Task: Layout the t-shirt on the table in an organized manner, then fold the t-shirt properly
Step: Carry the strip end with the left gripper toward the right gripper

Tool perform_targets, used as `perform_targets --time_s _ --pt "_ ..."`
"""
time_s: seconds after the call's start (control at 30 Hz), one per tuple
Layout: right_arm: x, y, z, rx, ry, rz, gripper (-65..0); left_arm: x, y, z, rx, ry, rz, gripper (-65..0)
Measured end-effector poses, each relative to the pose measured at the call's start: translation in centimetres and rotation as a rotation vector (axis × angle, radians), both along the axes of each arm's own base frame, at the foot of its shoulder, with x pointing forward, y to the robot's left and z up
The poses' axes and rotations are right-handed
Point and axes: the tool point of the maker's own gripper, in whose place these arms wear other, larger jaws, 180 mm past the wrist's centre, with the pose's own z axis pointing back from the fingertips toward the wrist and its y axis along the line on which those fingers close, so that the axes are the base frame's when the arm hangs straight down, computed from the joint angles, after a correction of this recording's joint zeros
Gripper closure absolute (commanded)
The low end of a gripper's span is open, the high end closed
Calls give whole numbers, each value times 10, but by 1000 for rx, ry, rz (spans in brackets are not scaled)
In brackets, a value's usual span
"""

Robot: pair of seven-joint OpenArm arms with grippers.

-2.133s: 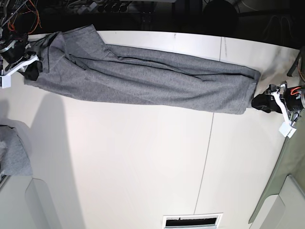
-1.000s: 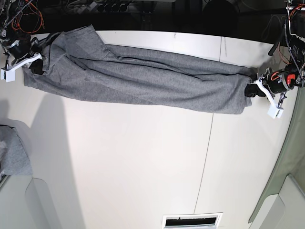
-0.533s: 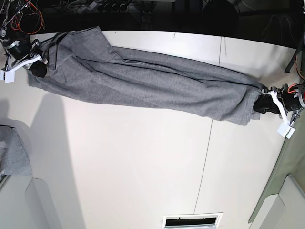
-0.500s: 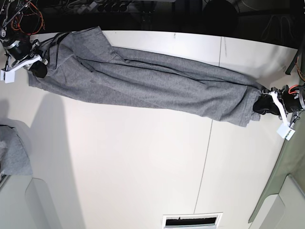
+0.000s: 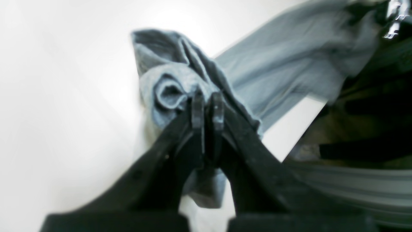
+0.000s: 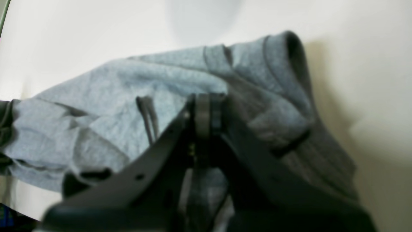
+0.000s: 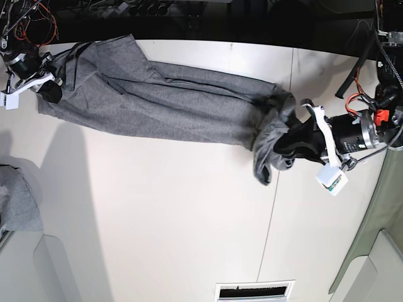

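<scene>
Left gripper [image 5: 207,106] pinches bunched t-shirt [image 5: 289,64] above table [image 5: 64,96].

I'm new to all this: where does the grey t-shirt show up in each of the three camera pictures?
Base view: the t-shirt stretches across the table's far side.
Left wrist view: its bunched end sits at centre, pinched by the left gripper.
Right wrist view: it fills the middle, clamped by the right gripper.
Shared landmark: the white table.

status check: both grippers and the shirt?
Left gripper shut on t-shirt end, bunched. Right gripper shut on other end. Table: no obstruction seen.
</scene>
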Motion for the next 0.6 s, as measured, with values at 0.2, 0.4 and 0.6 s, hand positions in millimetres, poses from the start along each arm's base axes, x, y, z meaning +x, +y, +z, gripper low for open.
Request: perform_targets --time_s 0.2,0.4,0.6 --pt "4 0 1 -3 -6 2 0 -19 -69 -26 -25 27 -107 0" --pt "6 2 2 1 3 13 0 -26 -108 -65 -10 73 -118 0" --pt "4 6 0 24 22 25 -155 -26 -132 -85 -88 166 -90 -360"
